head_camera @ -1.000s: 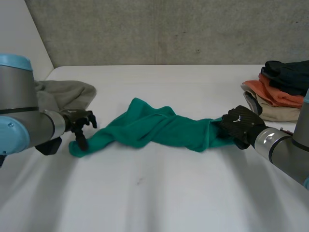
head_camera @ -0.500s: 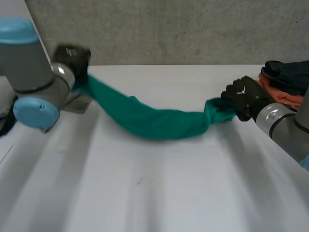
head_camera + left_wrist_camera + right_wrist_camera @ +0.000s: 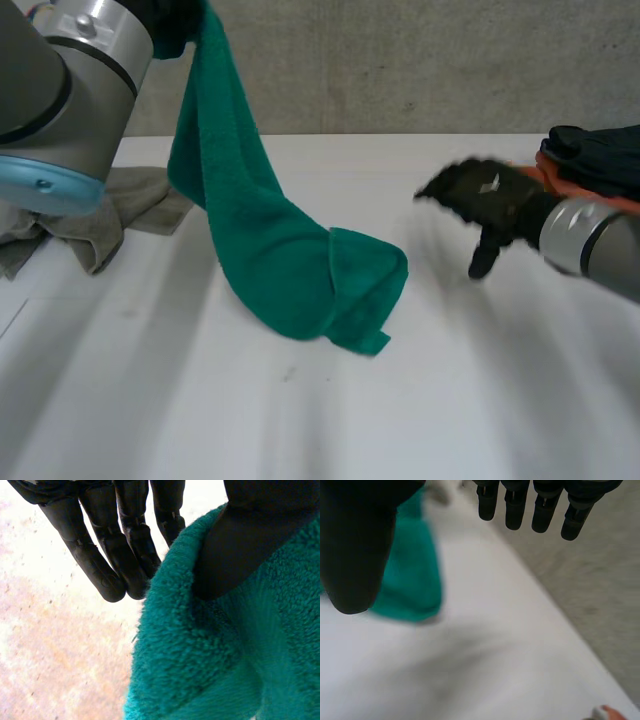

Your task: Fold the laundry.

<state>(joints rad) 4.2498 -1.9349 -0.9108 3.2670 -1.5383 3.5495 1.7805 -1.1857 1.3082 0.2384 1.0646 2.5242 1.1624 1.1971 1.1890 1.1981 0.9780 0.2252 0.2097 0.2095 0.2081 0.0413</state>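
A green towel hangs from my left hand, raised high at the back left above the table. Its lower end lies bunched on the white table near the middle. In the left wrist view the thumb presses the towel's top edge against the fingers, so this hand is shut on it. My right hand hovers to the right of the towel, apart from it, open and holding nothing. Its straight fingers and thumb are spread, with the towel beyond the thumb.
A grey-olive cloth lies crumpled at the left, under my left arm. A stack of folded clothes in orange, beige and dark colours sits at the right edge behind my right hand. A grey wall runs along the table's back.
My left hand closed on the towel's left end and lifted it high. My right hand let go of the other end and opened; that end dropped onto the table.
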